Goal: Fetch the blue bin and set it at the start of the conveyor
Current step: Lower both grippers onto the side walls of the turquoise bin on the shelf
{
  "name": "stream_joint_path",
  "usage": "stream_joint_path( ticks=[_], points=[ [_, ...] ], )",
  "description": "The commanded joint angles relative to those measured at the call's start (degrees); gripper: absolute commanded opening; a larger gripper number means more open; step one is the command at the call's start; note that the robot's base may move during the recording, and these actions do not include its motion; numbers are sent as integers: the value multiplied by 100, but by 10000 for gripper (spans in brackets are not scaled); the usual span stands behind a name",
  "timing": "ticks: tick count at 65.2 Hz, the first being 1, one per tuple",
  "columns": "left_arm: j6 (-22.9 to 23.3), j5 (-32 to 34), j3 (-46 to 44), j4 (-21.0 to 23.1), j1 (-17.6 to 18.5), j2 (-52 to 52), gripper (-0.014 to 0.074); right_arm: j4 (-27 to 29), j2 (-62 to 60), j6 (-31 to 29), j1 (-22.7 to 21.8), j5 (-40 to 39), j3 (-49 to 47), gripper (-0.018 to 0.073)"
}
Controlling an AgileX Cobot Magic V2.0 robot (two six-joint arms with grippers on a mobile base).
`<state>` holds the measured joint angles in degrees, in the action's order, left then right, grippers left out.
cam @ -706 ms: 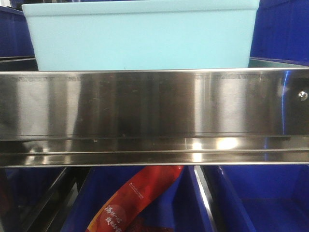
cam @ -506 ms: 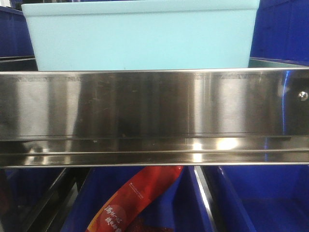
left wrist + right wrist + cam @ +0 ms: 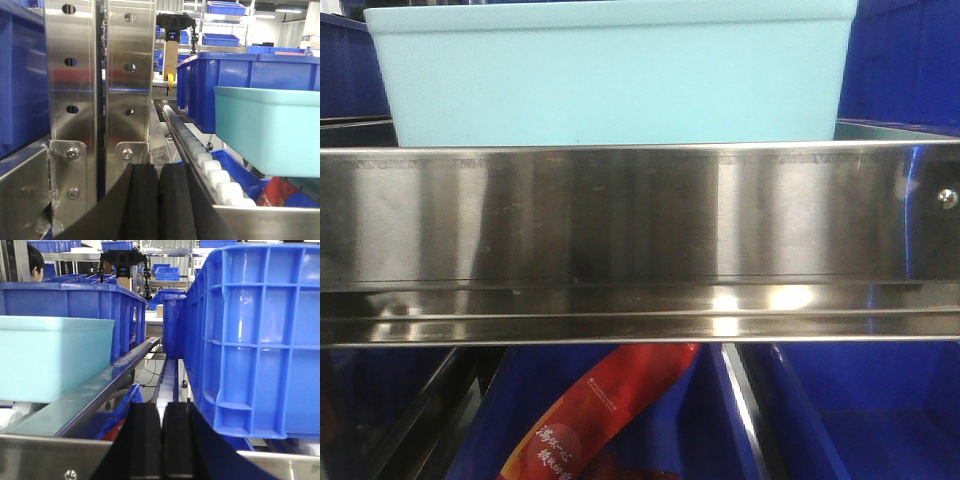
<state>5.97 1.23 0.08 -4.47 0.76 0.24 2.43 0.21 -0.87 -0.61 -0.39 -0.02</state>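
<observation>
We find the tub just behind the shelf rail, rising above it; crates flank it behind the rail. Below the rail, a packet lies in a lower bin.

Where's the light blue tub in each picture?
Front view: top middle; the tub sits just behind the steel rail.
Left wrist view: right side, about halfway up.
Right wrist view: left side, about halfway up.
Shared landmark: the steel rail, a wide shiny band in the front view and a strip along the bottom in both wrist views.
</observation>
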Motion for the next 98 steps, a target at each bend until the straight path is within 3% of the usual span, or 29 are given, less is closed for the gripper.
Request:
stream_joint_path(
  ticks=[1, 21, 28, 49, 59, 63, 76, 89, 98],
  points=[
    [22, 78, -8, -20, -8, -24, -111, -35, -21, -10, -34, -132, 2, -165],
    [22, 77, -8, -20, -8, -24, -111, -35, -21, -10, -34, -503, 2, -165],
    [22, -402, -175, 30, 4, -24, -111, -35, -21, -10, -34, -509, -73, -165],
    [-1, -2137, -2205, 30, 4, 542, -111, -35, 427, -10, -34, 1824, -2188, -165],
    [-597, -2944, -3137, 34, 4, 1414, -111, -35, 1307, -10, -34, 2587, -3168, -165],
    [-597, -3182, -3488, 45, 4, 1781, -111, -35, 1667, -10, -34, 2905, -3520, -165],
    [-597, -3118, -4003, 125, 4, 2428, -111, -35, 2534, -10, -34, 3139, -4353, -165],
    [-597, -2731, -4007, 637, 4, 2518, -111, 35, 2671, -10, -34, 3064, -4448, -165],
    [-597, -2991, -4380, 678, 4, 3035, -111, 62, 2873, -10, -34, 3306, -4552, -165]
  ],
)
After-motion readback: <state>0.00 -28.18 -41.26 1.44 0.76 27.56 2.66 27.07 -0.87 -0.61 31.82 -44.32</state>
